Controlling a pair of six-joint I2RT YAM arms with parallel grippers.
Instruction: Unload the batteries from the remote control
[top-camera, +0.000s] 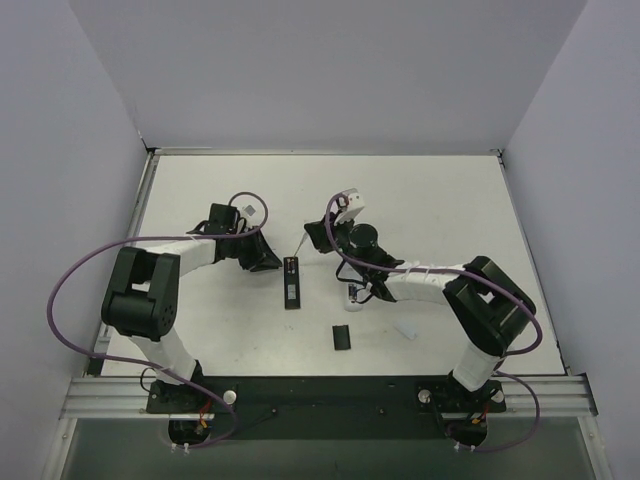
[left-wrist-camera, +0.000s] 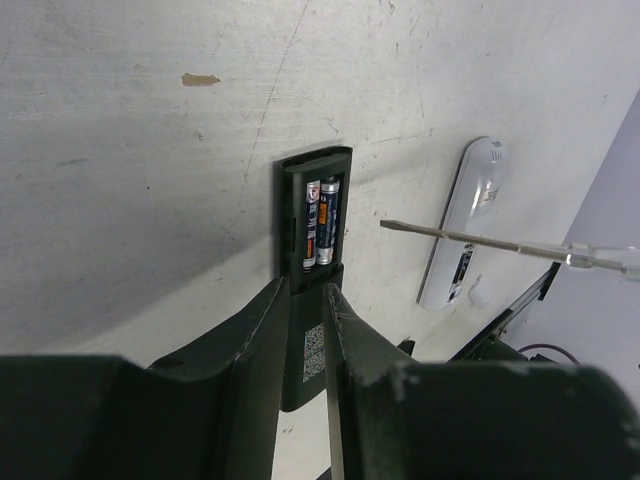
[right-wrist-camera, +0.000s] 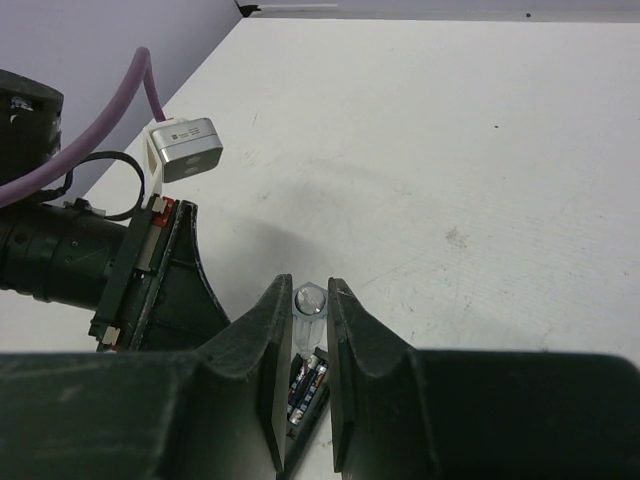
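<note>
The black remote (top-camera: 291, 283) lies on the table with its battery bay open. Two batteries (left-wrist-camera: 322, 222) sit side by side in the bay; they also show in the right wrist view (right-wrist-camera: 308, 385). My left gripper (left-wrist-camera: 305, 288) is part open by the remote; it also shows in the top view (top-camera: 268, 260). My right gripper (right-wrist-camera: 305, 292) is shut on the clear handle of a screwdriver (right-wrist-camera: 311, 301). The screwdriver's thin shaft (left-wrist-camera: 470, 238) hangs just right of the bay, its tip off the batteries. The flat black cover (top-camera: 342, 337) lies in front of the remote.
A white remote (left-wrist-camera: 465, 235) lies right of the black one, under my right arm (top-camera: 420, 282). A small white piece (top-camera: 405, 330) lies near the cover. Walls close the table on the left, back and right.
</note>
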